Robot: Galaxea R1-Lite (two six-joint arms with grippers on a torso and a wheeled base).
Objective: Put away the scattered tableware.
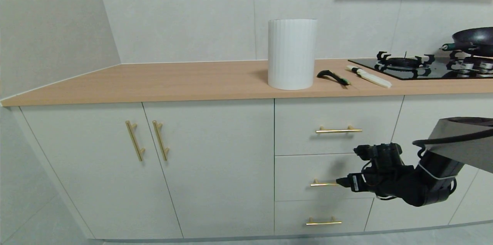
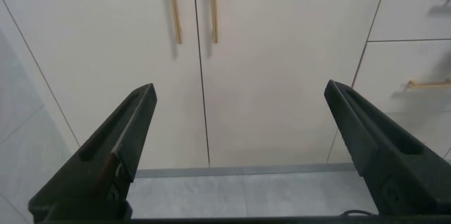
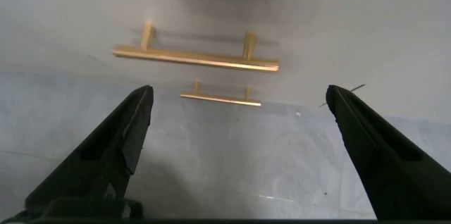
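1. Taking the white ribbed holder (image 1: 292, 54) as the landmark for everything here: stands upright on the wooden tabletop (image 1: 154, 81), close to the front edge.
2. Just right of the holder, lying flat on the tabletop: a black-handled utensil (image 1: 333, 76) with a bit of green on it. Can't tell what kind exactly.
3. A little farther right of the holder, near that first one but apart from it: a white-handled utensil (image 1: 369, 76), also lying flat, angled toward the front edge.
4. Farther right of the holder again: a black gas hob (image 1: 408, 68) set into the tabletop, with a dark pan (image 1: 475, 39) on the far burner.
5. Below the holder and slightly right: three stacked drawers with brass bars, namely top handle (image 1: 338, 130), middle handle (image 1: 322, 183) and bottom handle (image 1: 323, 222).
6. Right gripper (image 1: 341, 182): low down, below and right of the holder, level with the middle drawer, tip right at the end of the middle handle. Spread wide, holding nothing. Can't tell whether actually touching the bar.
7. Left gripper (image 2: 241, 89): also spread wide and empty, facing the double cabinet doors (image 2: 282, 55) below and left of the holder, with two vertical brass pulls either side of the seam.
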